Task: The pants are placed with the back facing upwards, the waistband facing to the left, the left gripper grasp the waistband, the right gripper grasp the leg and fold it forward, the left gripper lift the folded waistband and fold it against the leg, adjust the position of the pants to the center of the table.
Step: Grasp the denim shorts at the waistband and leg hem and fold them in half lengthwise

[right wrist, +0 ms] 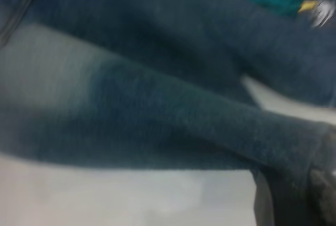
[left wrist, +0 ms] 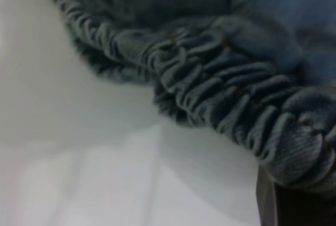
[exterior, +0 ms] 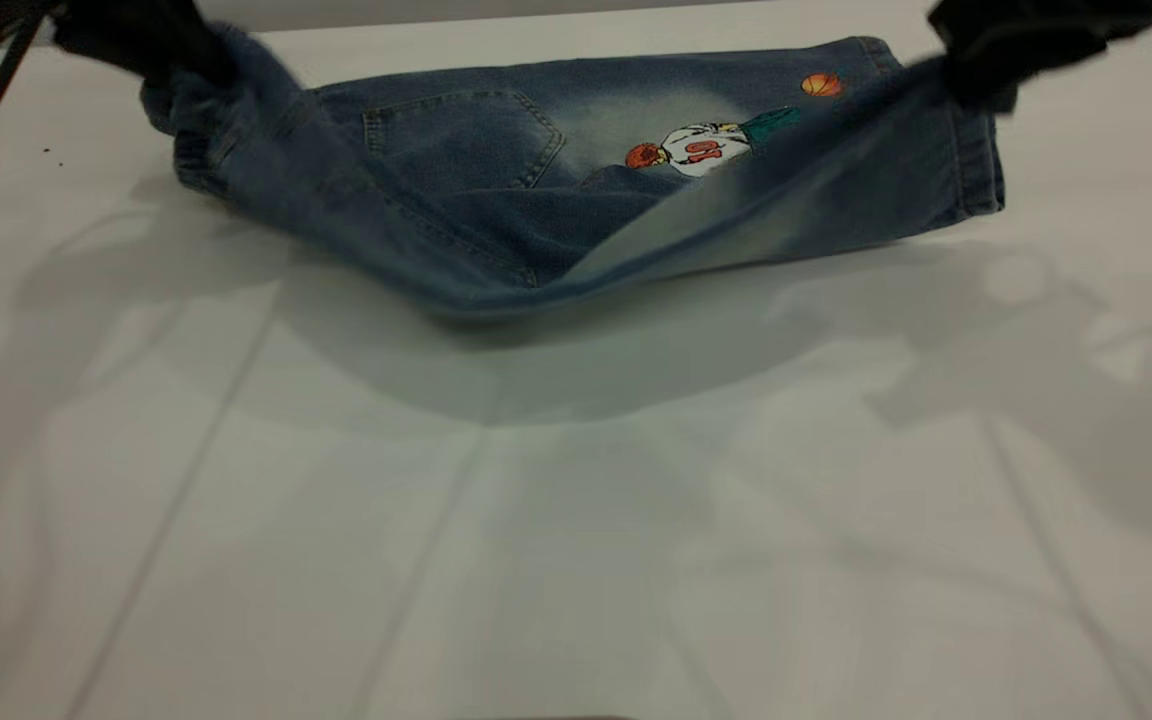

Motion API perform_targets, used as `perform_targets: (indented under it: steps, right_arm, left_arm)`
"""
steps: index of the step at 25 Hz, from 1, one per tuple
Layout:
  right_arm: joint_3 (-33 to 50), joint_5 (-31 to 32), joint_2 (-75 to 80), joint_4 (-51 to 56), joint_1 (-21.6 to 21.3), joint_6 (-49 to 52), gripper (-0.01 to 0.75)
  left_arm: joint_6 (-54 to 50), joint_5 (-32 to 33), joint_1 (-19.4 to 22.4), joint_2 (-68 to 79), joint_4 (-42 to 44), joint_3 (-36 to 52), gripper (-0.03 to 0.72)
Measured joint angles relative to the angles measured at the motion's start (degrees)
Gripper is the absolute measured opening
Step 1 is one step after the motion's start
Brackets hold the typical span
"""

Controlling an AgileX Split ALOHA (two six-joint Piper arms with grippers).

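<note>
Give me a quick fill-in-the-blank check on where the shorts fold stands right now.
1. The left gripper holds the pants by the ____.
2. The right gripper is lifting the plain ____ by its hem.
3. The lifted denim sags in the middle above the white ____.
4. The print still uncovered shows a ____ player.

Missing words: waistband; leg; table; basketball

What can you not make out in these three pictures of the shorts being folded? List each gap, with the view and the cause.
- Left gripper: exterior view, cut off by the top edge; fingers buried in the waistband.
- Right gripper: exterior view, cut by the top edge, blurred; grip on the leg unclear.
- Second back pocket: hidden under the lifted leg.
</note>
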Motion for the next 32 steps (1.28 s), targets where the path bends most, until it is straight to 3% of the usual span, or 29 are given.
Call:
perform_targets:
  steps: [13,23,27,32]
  right_arm:
    - [-17.7,-2.8,16.3,2.1,-4.4,4.1,0.037]
    - [-23.2,-5.4,22.5,4.7,-10.3,8.4,0.037]
    - [-23.3,-7.6,22.9,4.7,-11.5,8.5,0.037]
    - [-23.4,-11.8,24.3,4.7,-11.4,8.2,0.037]
  left_arm:
    - [0.0,-17.0,0.0,0.0,-16.2,0.0,0.084]
    - [0.1,-26.7,0.0,8.0,-34.6,0.0,0.084]
    - [6.4,-29.4,0.0,10.6,-44.6,0.0,0.084]
    - [21.5,-30.5,0.0,11.9,-58.5,0.0,0.084]
